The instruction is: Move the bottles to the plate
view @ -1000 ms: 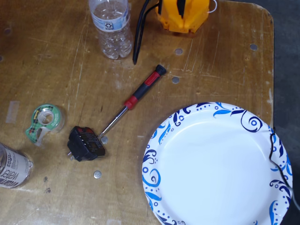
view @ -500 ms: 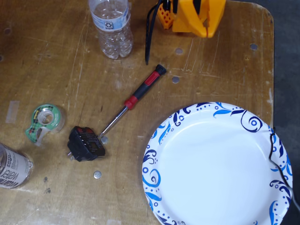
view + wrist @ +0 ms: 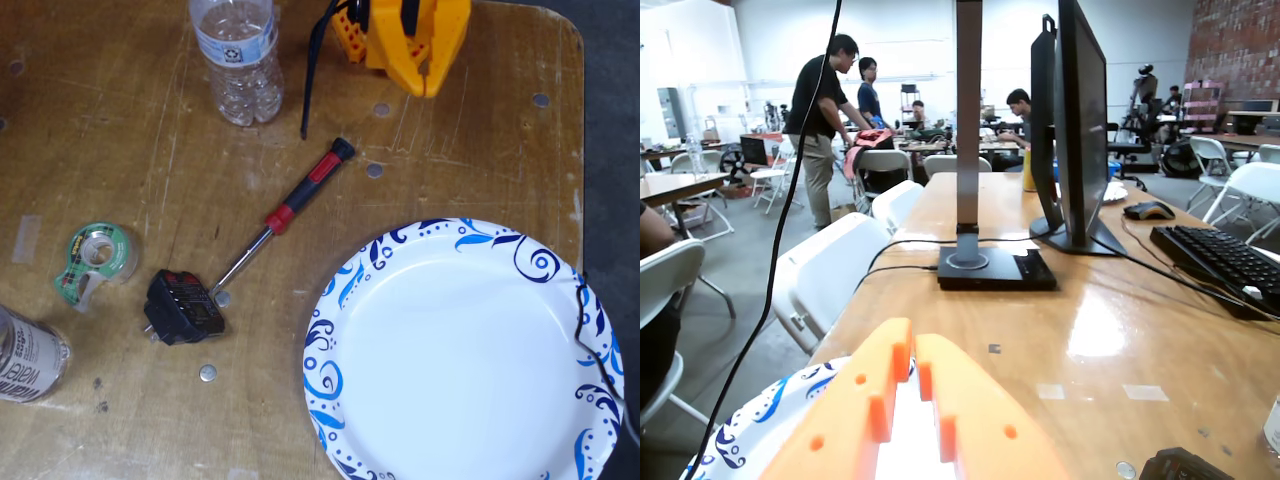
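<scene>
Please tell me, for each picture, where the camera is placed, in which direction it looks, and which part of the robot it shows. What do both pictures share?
Wrist view: rides on the arm, looks level along the table toward monitors and people; the orange gripper fills the bottom, jaws nearly closed.
Fixed view: above, looking straight down on the table; the gripper enters at the top edge.
Shared: the gripper and the plate.
</scene>
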Controlling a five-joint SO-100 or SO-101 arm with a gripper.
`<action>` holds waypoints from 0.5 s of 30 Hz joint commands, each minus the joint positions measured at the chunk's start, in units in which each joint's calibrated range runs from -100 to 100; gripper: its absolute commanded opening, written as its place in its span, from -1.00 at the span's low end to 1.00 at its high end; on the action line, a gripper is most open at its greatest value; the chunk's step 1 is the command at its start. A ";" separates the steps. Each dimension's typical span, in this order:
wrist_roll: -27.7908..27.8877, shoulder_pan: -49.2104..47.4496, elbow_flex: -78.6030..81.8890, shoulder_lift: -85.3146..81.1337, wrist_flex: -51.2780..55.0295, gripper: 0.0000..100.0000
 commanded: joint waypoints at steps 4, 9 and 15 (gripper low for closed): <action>-0.05 0.49 -0.66 -0.50 0.09 -0.96; 0.22 0.49 -1.29 -0.41 0.09 -0.96; 0.01 0.60 -1.56 0.01 0.09 -0.96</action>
